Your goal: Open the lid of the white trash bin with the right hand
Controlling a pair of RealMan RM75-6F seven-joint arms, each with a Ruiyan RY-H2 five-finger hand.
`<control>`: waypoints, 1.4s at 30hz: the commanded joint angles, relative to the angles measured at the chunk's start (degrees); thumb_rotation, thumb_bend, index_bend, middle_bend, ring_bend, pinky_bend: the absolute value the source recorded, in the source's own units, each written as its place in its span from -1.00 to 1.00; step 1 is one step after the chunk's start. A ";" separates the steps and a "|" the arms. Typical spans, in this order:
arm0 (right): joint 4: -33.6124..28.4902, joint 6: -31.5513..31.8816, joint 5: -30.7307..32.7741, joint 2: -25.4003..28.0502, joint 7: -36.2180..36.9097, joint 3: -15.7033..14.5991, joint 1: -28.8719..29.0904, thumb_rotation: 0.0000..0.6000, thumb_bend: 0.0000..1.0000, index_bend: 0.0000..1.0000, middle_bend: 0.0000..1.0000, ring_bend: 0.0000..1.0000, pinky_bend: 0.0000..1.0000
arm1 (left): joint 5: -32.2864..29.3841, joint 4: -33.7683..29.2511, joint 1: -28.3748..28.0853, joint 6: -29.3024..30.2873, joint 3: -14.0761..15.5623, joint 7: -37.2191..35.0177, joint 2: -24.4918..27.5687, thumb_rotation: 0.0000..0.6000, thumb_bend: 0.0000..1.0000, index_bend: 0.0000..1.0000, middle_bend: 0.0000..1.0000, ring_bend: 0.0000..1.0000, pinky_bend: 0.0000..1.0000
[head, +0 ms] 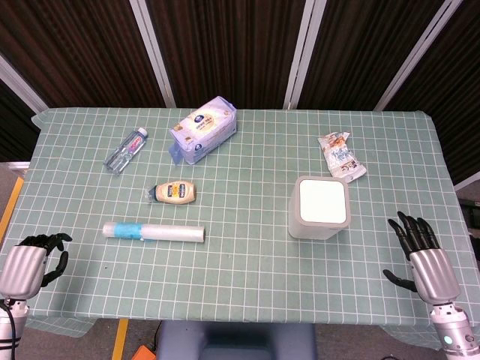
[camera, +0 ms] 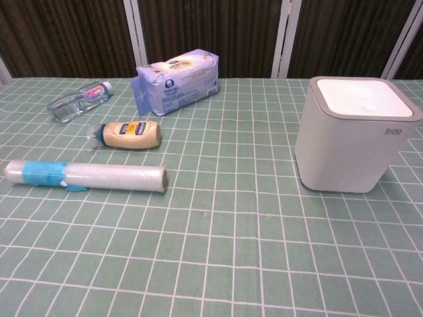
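Your right hand [head: 421,251] is hovering with fingers spread wide, holding nothing, well apart from the square white plastic trash bin [head: 320,207], whose lid [camera: 361,96] is sitting closed.

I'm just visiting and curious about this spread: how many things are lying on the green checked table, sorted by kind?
Bottles: 2, a clear plastic water bottle and a squat yellow sauce bottle.
Soft packets: 2, a blue-and-white wipes pack and a small white snack bag.
Rolls: 1, a clear plastic film roll.
Bins: 1, a white square trash bin, lid closed.
Total: 6.
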 commanded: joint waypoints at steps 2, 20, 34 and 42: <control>-0.25 -0.50 0.21 0.12 -0.17 -0.01 0.12 1.00 -0.72 -1.00 -0.97 -1.00 -0.87 | -0.10 -0.47 0.05 -0.25 0.09 0.15 0.30 1.00 0.00 -0.16 0.05 -0.07 0.02; 1.14 2.45 -1.22 -2.51 -6.48 1.22 -0.37 1.00 0.21 -1.00 -0.13 -0.06 -0.15 | -0.86 -1.90 0.42 -0.65 0.07 -0.51 1.43 1.00 0.00 -0.13 0.06 -0.07 0.03; -24.91 -19.68 7.82 11.31 -22.83 0.91 7.89 1.00 0.53 -1.00 0.11 0.38 0.21 | -2.22 -4.86 2.13 1.05 -0.47 -2.19 3.91 1.00 0.00 -0.12 0.14 -0.07 0.04; -30.04 -29.33 24.14 12.43 -30.89 5.17 15.33 1.00 0.55 -1.00 0.11 0.38 0.22 | -3.31 -5.99 2.02 -0.53 -0.59 -2.99 5.14 1.00 0.00 -0.12 0.15 -0.07 0.04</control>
